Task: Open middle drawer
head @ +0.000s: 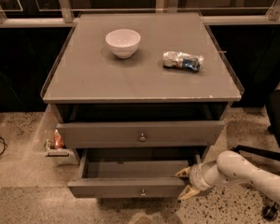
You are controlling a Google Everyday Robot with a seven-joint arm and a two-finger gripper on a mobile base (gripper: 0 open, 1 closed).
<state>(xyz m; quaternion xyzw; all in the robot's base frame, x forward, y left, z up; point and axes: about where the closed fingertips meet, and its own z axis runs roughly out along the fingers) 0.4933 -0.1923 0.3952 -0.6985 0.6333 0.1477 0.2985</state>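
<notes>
Camera view: middle drawer (126, 188) left of tool (183, 185); touching

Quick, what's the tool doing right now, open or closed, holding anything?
Tool: open, fingers spread above and below the right end of the pulled-out middle drawer front.

My end effector (183, 185) sits below the front right corner of the counter (140, 85), low by the floor. Its two fingers (181, 173) are pale cream, short and tapered to points, and they stand spread apart. Behind them is my wrist collar (200, 178), grey and ringed. Then comes my arm (245, 171), a smooth, rounded white tube that thickens toward the right.
</notes>
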